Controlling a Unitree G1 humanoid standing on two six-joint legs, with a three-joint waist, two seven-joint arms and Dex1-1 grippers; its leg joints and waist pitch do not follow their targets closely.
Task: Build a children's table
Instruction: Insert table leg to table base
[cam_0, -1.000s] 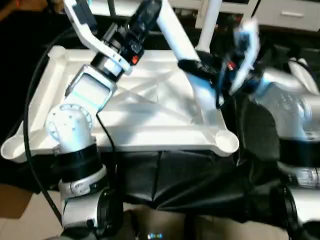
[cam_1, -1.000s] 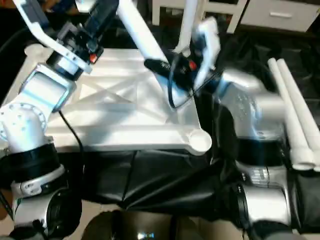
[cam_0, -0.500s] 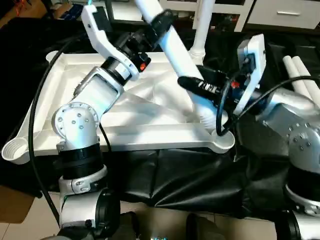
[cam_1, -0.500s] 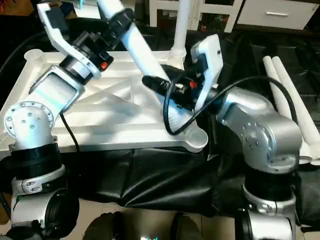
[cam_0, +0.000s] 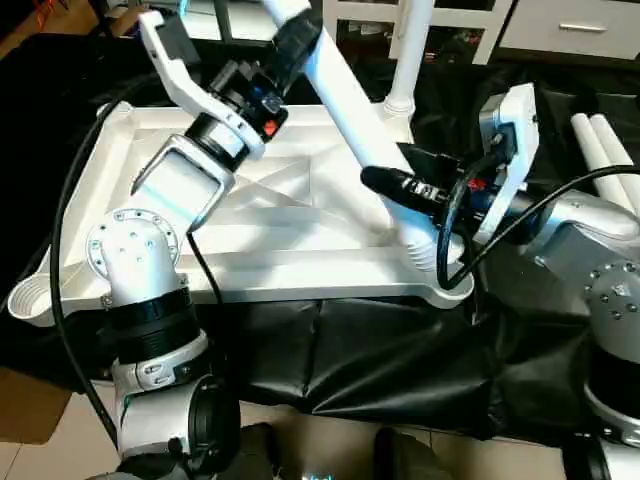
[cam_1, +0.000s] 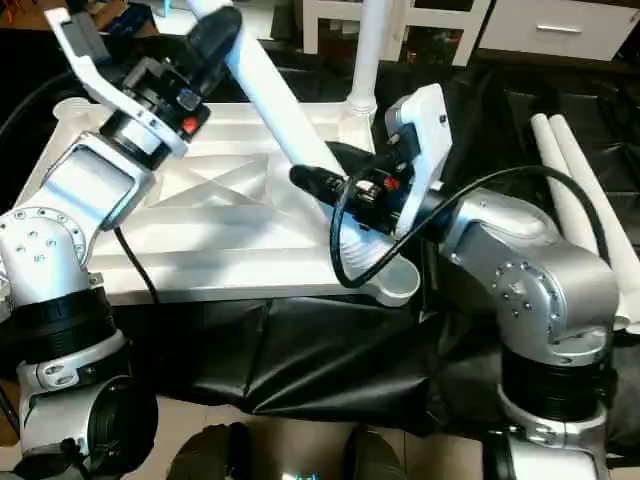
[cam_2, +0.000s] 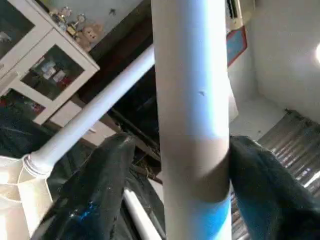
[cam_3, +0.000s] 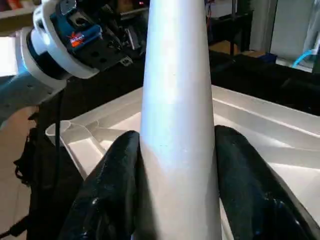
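The children's table top lies upside down on black cloth, its X-ribs facing up. One white leg stands upright in the far right corner socket. Both arms hold a second leg tilted over the top, its lower end just inside the near right corner socket. My right gripper is shut on this leg low down, and its black fingers press both sides. My left gripper is around the leg's upper part.
Two more white legs lie side by side on the black cloth at the right. White cabinets and drawers stand behind the table. Black cables loop over the left arm and the right gripper.
The head view has shifted and sharpened. The tilted leg stays between both grippers, and its lower end sits slightly nearer the near right corner socket. My left gripper is a little lower.
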